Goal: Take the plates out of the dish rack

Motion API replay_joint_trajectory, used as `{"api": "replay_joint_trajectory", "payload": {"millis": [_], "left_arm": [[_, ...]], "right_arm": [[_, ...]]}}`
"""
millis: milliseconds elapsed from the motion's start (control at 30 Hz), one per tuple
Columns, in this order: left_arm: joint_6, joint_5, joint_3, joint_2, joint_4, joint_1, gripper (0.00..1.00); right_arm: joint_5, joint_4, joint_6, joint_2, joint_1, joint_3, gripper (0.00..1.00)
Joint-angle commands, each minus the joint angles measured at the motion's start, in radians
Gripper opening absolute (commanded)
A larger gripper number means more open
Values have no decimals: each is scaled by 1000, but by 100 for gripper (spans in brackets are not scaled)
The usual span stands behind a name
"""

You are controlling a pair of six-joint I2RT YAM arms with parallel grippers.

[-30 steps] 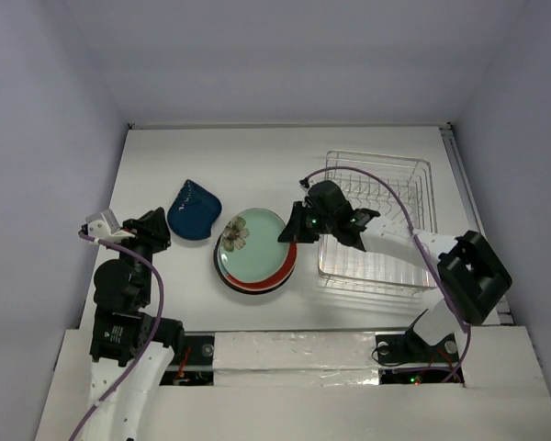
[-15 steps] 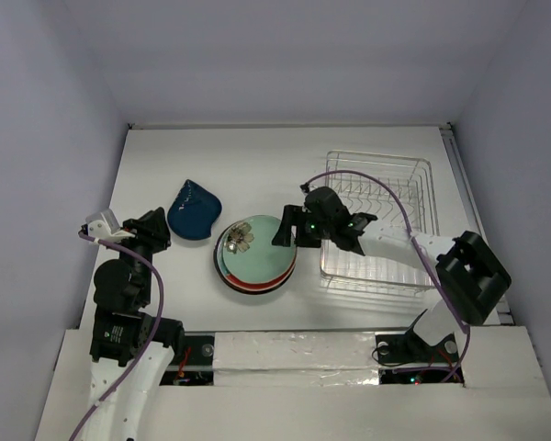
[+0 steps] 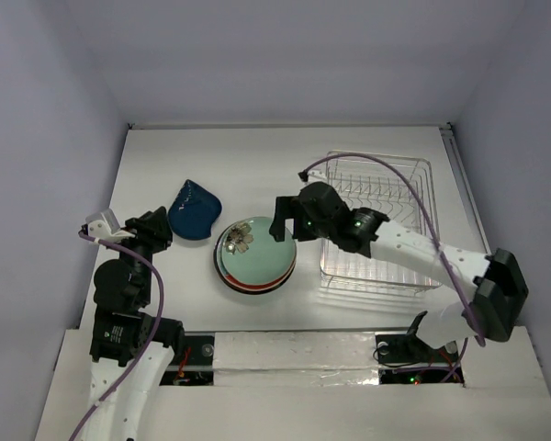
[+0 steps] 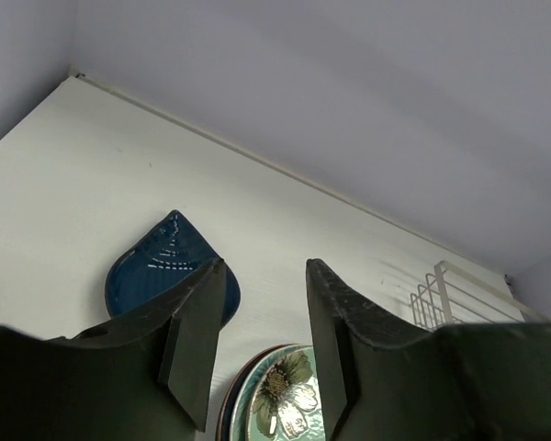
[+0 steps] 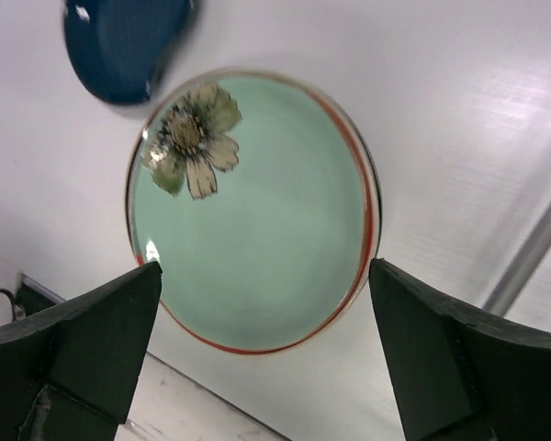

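A pale green plate [image 3: 257, 258] with a flower print lies flat on top of a stack of plates left of the dish rack [image 3: 378, 220]; the red edge of the plate under it shows [image 5: 257, 239]. The wire rack holds no plates that I can see. A dark blue plate [image 3: 194, 210] lies alone further left [image 5: 119, 46]. My right gripper [image 3: 285, 226] hovers above the stack, open wide, its fingers [image 5: 101, 322] apart on either side of the green plate and clear of it [image 5: 264, 268]. My left gripper [image 3: 152, 230] stays near the table's left edge, open and empty [image 4: 264, 266].
Darker plates [image 3: 250, 288] show under the green one in the stack. The left wrist view looks across the table at the blue plate [image 4: 147, 266], the flower plate [image 4: 285, 404], a corner of the rack [image 4: 445, 294] and the back wall. White walls enclose the table.
My right gripper has opened and let go of the green plate, which dropped from tilted to flat on the stack. The right arm has lifted. The left arm has stayed put.
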Motion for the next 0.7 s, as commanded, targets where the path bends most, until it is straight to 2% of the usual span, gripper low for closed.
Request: {"api": "replay_joint_trajectory", "payload": {"millis": [0,33,100,133,167,200,267,333,433,467,533,567,667], "left_arm": [[6,4,-3,2,51,5,38],[6,4,-3,2,50,5,41],[8,4,0,-4,48,5,48],[11,4,2,-9,48,5,51],[14,4,6,-12,51,5,54],[24,4,11,-19,51,5,58],[21,4,23,-27,48,5,63],[18,4,29,-30,54,5,68],[23,4,80,2,44,5,74],[12,4,127,17,28,5,76],[9,4,182,63,25,5,79],[3,4,236,74,25,5,80],[0,4,311,106,19,5,82]], "right_arm": [[151,-42,-27,-121,3,59,97],[180,-56,-31,-190,3,57,93],[281,-62,-39,-281,3,42,65],[321,-72,-42,-334,3,34,21],[399,-78,-45,-446,3,19,5],[430,-81,-56,-506,3,11,0],[506,-72,-74,-680,3,-5,0],[547,-58,-99,-787,3,-21,0],[610,-55,-120,-962,3,-27,23],[634,-56,-125,-997,3,-29,38],[654,-58,-125,-1088,3,-35,55],[668,-58,-123,-1112,3,-38,74],[688,-65,-116,-1195,3,-61,88]]}}
